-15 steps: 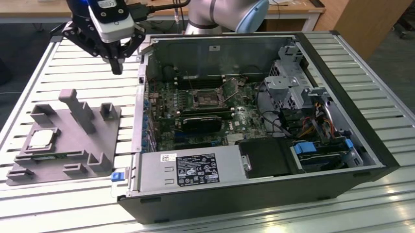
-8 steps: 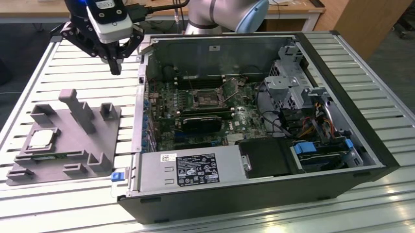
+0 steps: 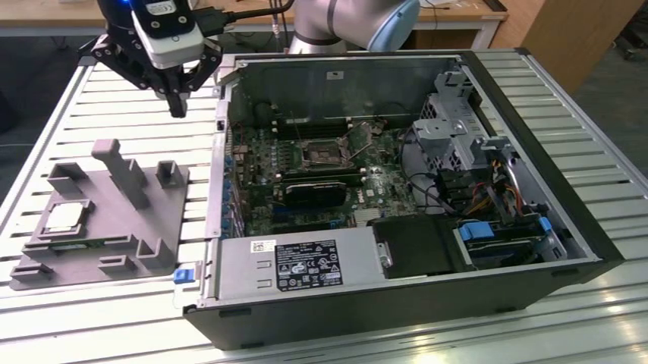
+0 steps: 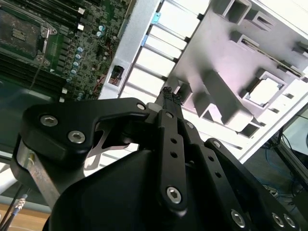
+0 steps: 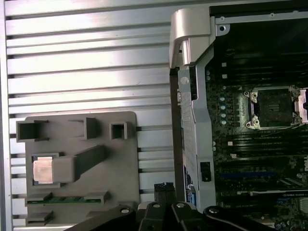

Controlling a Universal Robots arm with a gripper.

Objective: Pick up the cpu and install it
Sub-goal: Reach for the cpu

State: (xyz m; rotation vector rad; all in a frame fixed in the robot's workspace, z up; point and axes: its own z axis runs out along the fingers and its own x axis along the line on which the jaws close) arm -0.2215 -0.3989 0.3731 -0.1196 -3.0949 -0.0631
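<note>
Fingers point(image 3: 178, 102) pressed together, empty, above the surface point(image 3: 102, 322); cpu point(image 3: 64, 218) lay recessed in the fixture point(image 3: 121, 227); I judged an off-centre descent could clip its walls

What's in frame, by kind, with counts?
cpu: 1
fixture: 1
PC case: 1
socket: 1
gripper: 1
Total: 5
</note>
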